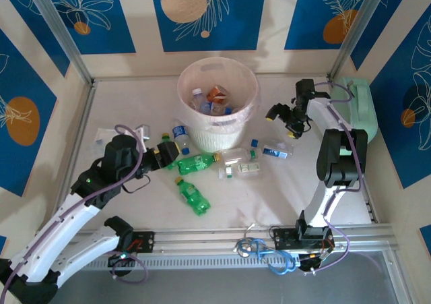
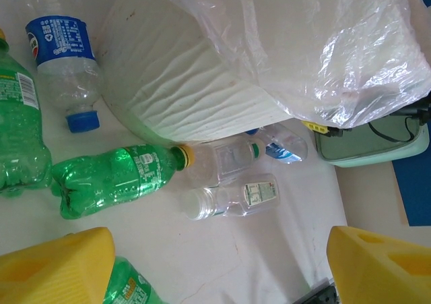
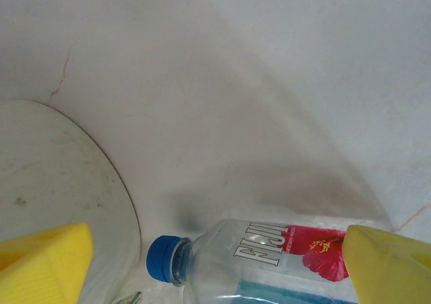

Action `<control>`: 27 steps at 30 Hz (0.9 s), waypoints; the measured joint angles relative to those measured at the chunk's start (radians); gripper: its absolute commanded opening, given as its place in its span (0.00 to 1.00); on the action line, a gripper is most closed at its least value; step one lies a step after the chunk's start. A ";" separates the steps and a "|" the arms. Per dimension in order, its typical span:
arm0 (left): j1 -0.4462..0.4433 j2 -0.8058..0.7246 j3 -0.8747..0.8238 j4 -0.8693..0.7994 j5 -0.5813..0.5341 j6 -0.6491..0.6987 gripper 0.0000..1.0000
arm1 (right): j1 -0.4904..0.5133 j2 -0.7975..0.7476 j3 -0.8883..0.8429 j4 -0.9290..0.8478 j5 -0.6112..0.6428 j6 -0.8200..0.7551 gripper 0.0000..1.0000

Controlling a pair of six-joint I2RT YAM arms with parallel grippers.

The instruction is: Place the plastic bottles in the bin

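Observation:
The bin [image 1: 217,102] stands at the back centre with several plastic bottles inside. More bottles lie in front of it: a green one [image 1: 196,162] [image 2: 114,179], another green one [image 1: 194,197], two clear ones [image 1: 239,164] [image 2: 232,199], a blue-labelled one [image 1: 180,135] [image 2: 64,54] and a Fiji bottle [image 1: 273,152] [image 3: 269,257]. My left gripper [image 1: 162,157] [image 2: 219,267] is open over the green bottles, short of the clear ones. My right gripper [image 1: 281,123] [image 3: 215,263] is open just behind the Fiji bottle, not gripping.
A mint-green case [image 1: 355,105] [image 2: 370,145] rests against the right wall. A small clear bag [image 1: 101,139] lies at the left. The bin's clear liner [image 2: 323,41] hangs over its rim. Walls enclose the table on three sides.

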 measured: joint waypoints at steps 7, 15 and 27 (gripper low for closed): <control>0.001 0.031 -0.003 0.027 0.006 -0.006 0.82 | 0.019 -0.027 -0.113 0.023 -0.001 0.004 0.95; 0.001 0.038 -0.003 0.040 0.010 -0.006 0.82 | 0.078 -0.130 -0.242 0.050 0.021 0.032 0.95; 0.001 0.055 -0.003 0.058 0.025 -0.006 0.82 | 0.202 -0.261 -0.435 0.057 0.134 0.095 0.93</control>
